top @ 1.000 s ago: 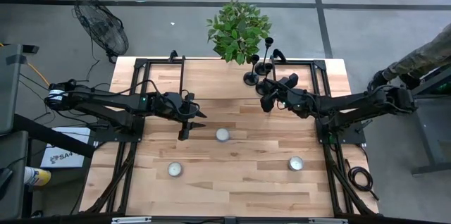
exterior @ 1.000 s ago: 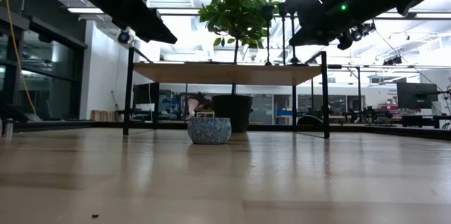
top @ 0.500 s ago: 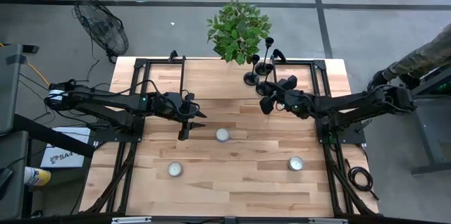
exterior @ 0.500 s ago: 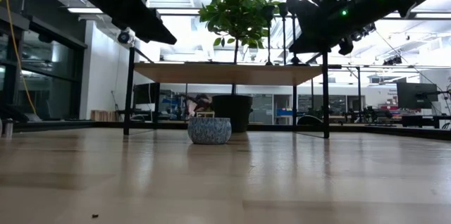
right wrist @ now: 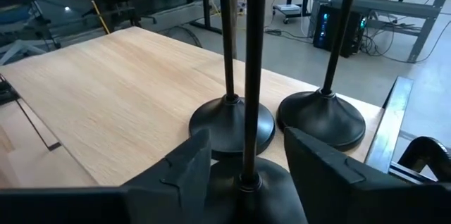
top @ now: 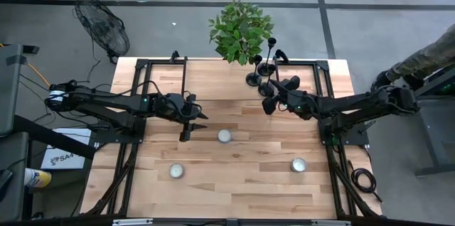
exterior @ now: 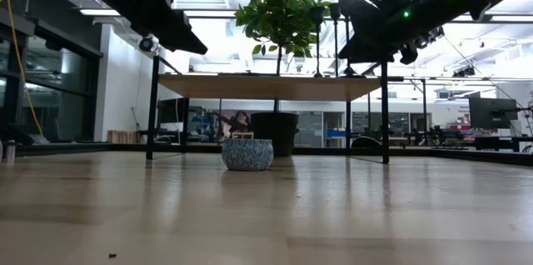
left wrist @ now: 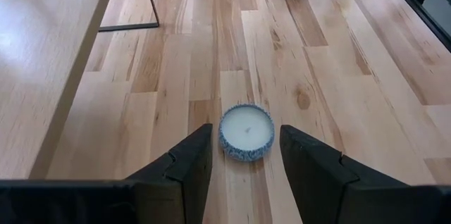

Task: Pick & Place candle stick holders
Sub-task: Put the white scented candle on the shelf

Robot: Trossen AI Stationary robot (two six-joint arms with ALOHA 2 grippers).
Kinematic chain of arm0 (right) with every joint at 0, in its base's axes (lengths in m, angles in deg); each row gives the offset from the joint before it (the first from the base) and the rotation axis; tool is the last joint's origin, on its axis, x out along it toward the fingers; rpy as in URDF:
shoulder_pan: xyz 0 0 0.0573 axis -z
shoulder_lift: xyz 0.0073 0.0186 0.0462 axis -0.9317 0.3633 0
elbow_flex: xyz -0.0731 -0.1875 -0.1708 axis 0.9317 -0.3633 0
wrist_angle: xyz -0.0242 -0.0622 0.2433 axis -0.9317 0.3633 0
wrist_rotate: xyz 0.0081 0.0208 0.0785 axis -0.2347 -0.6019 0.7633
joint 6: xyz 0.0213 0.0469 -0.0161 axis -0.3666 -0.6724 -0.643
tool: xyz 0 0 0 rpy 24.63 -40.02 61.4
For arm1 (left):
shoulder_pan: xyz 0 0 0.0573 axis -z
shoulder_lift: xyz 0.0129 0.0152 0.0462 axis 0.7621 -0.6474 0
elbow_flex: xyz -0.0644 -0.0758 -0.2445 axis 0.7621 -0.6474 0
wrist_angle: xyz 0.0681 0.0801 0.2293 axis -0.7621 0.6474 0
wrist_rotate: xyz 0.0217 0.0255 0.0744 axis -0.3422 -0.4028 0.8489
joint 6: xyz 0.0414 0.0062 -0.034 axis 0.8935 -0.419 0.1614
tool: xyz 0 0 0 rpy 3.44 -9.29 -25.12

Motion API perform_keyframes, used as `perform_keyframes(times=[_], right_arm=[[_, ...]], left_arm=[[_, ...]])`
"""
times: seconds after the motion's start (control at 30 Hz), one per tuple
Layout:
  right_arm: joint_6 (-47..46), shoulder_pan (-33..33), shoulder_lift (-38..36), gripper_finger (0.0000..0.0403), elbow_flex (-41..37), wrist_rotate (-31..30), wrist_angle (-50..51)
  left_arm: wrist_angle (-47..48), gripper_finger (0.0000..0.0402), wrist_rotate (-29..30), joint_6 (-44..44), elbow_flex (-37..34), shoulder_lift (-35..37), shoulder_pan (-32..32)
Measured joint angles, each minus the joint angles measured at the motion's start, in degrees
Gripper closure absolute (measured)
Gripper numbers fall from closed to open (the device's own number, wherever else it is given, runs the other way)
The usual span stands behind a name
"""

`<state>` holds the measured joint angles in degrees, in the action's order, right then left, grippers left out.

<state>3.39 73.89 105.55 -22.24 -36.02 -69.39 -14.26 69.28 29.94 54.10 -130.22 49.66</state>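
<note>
The three black metal candlestick holders (top: 261, 73), each with flared base and thin stem, stand clustered near the far edge of the wooden worktop (top: 234, 183), toward its right corner, bases almost touching. The right end effector (right wrist: 243, 159) has its fingers spread, straddling the nearest stem (right wrist: 253, 76), opening to let go of it. The neighbouring stems crowd the gripper. A leafy green potted plant (top: 240, 30) stands just beside. The left end effector (left wrist: 243, 155) hovers part open just short of a white round candle (left wrist: 246, 131) at mid-worktop.
</note>
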Motion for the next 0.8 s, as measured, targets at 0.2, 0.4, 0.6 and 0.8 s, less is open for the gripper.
perform_keyframes(times=[0.2, 0.4, 0.6, 0.8], right_arm=[[0.04, 0.00, -1.65, 0.0217, 0.04, 0.03, -0.06], [0.02, -0.28, -5.48, 0.0217, 0.06, 0.39, 2.84], [-1.00, -2.55, -9.95, 0.0217, 0.06, 0.44, 7.87], [-1.44, -6.03, -14.24, 0.0217, 0.09, 0.44, 12.87]], left_arm=[[0.25, 0.0238, 0.00, 0.00, 0.00, 0.00, 0.02], [0.29, 0.0238, 0.00, 0.00, 0.00, 0.00, 0.01], [0.29, 0.0238, 0.00, 0.00, 0.00, 0.00, 0.00], [0.29, 0.0238, 0.00, 0.00, 0.00, 0.00, 0.00]])
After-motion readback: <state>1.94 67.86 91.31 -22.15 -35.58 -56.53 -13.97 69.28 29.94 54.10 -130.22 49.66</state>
